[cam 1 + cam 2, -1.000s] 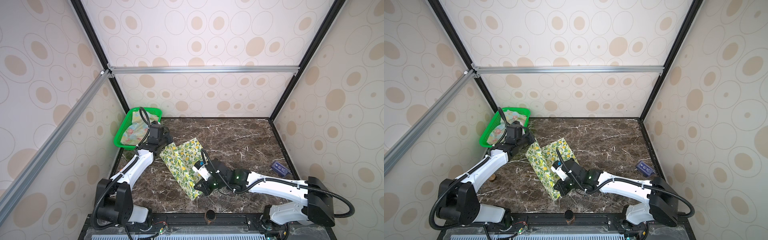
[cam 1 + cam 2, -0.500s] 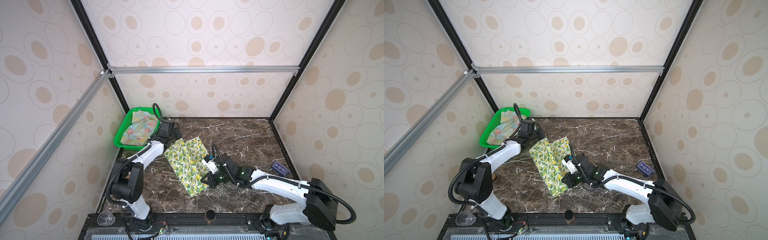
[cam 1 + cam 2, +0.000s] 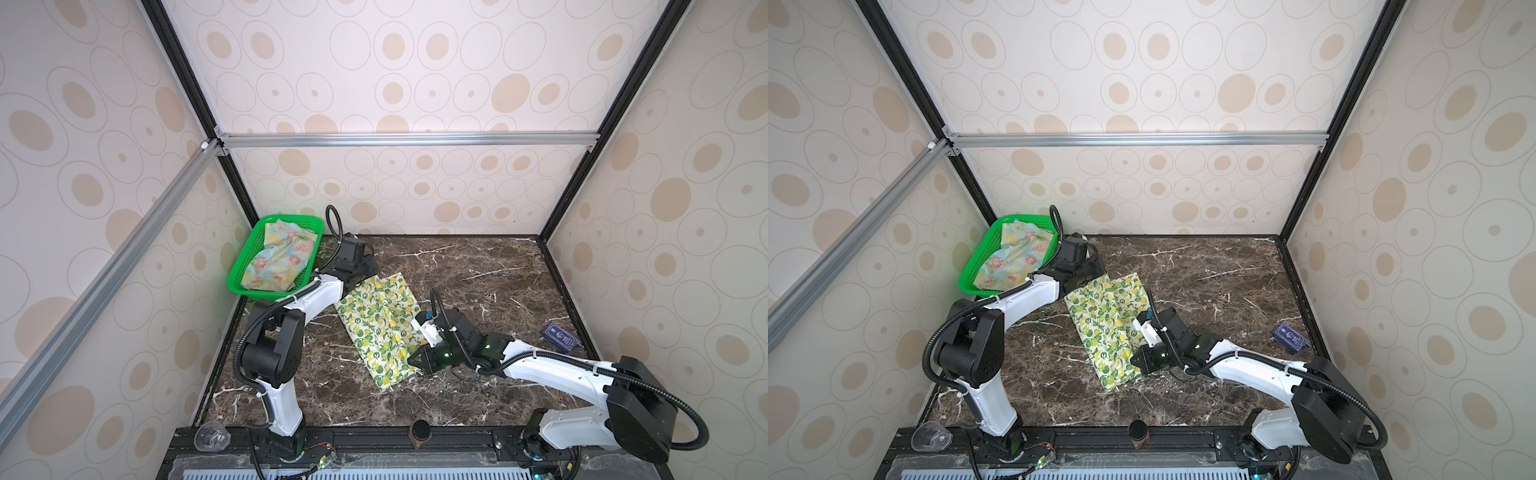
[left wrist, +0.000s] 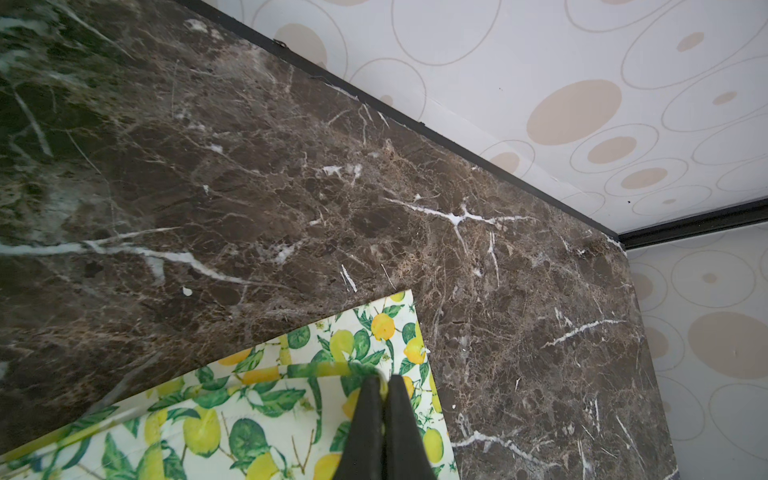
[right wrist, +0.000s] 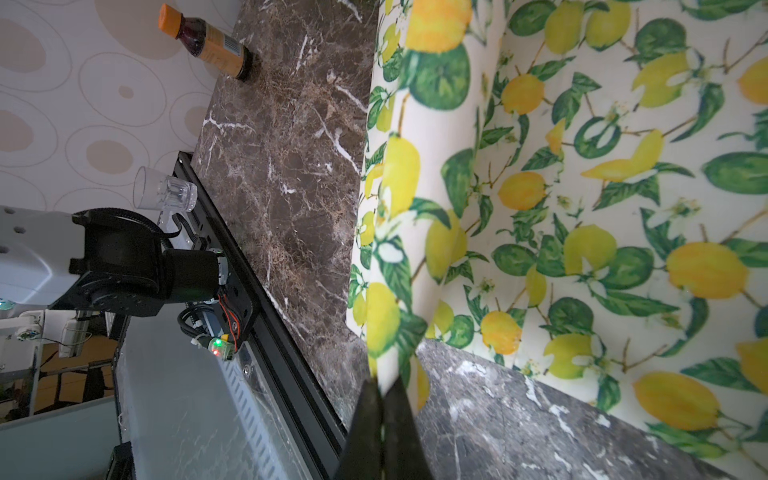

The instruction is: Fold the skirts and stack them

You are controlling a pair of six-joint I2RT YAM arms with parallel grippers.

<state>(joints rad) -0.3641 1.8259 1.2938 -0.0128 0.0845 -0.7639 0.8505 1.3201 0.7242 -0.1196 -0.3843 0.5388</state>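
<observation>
Lemon skirt (image 3: 380,328) lies spread between left gripper (image 4: 384,379) and right gripper (image 5: 384,384), both pinching its edges, seemingly to fold it.

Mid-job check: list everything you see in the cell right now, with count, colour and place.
lemon skirt: one, cream with yellow lemons and green leaves, mid-table
floral skirt: one, pastel blue-yellow with pink flowers, in the basket
basket: one, green mesh, far left corner
small box: one, dark blue, table's right edge
bottle: one, brown, orange cap, left edge
cup: one, clear, front left
table: one, dark marble
left claw: black, shut on lemon skirt's far corner
right claw: black, shut on its near edge
</observation>
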